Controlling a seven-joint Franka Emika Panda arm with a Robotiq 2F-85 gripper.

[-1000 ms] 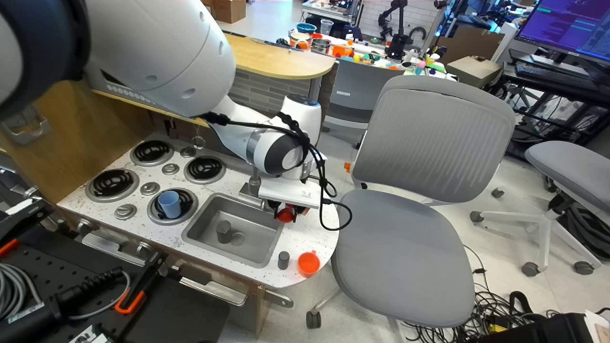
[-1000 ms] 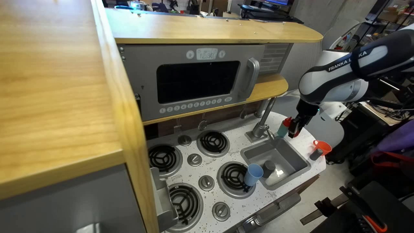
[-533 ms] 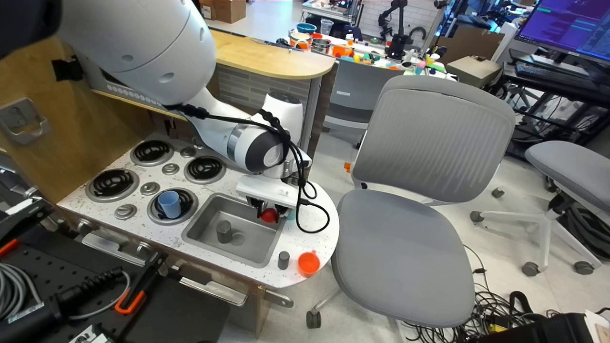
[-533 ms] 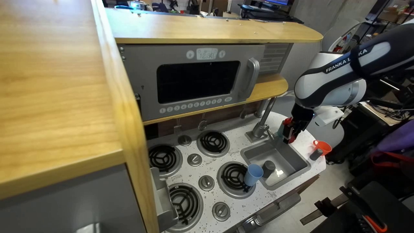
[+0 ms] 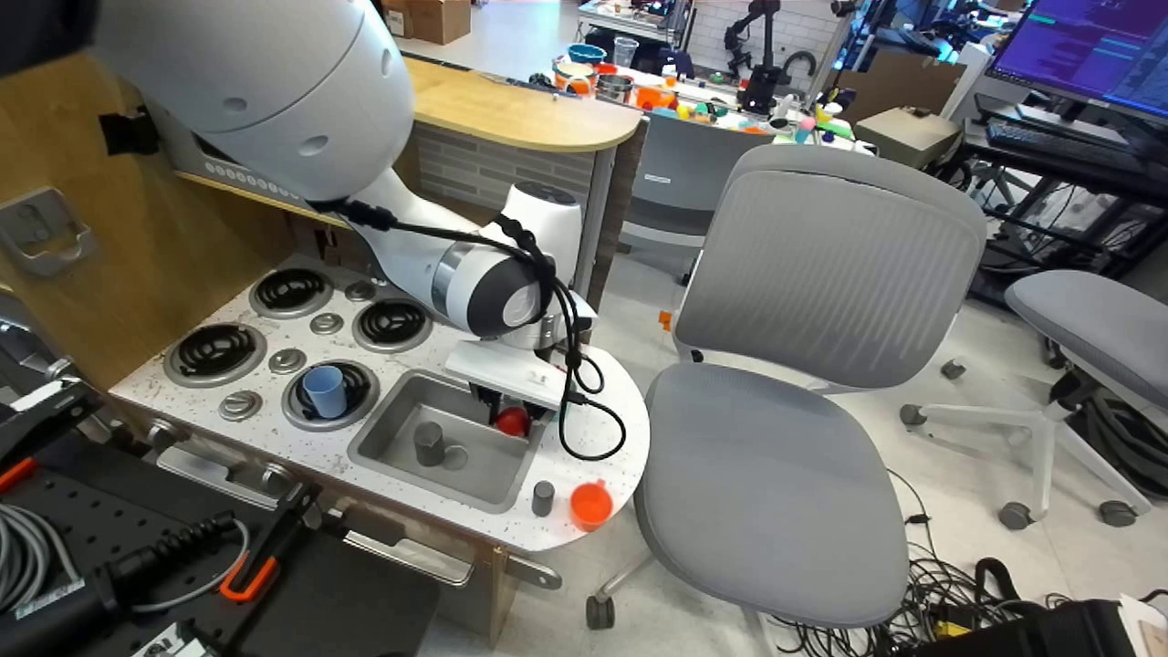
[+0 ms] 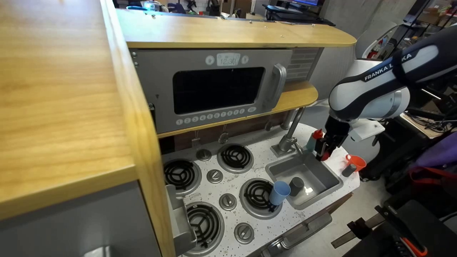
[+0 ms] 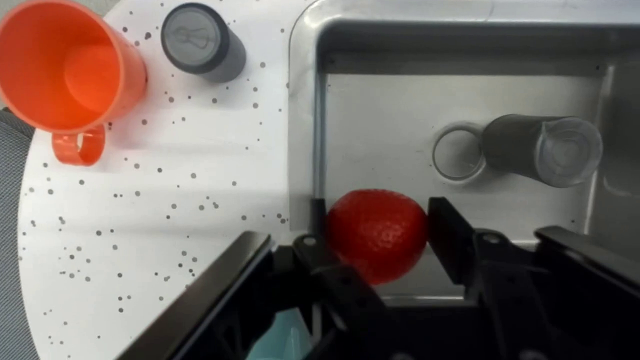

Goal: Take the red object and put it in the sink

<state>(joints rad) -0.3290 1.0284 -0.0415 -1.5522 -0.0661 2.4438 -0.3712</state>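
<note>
A red object held in the tool, over the sink.
In the wrist view, the tool's fingers, parted only by the object, touch it at nine and three o'clock; it hangs over the sink's seven o'clock part, height unclear.

Wrist view | object between my fingers | sink beneath them | cylinder in sink, ahead-right | mug on counter, ahead-left

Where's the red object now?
In the wrist view, the red object is held by the end effector over the sink, near its left rim, below-left of the grey cylinder inside.
</note>
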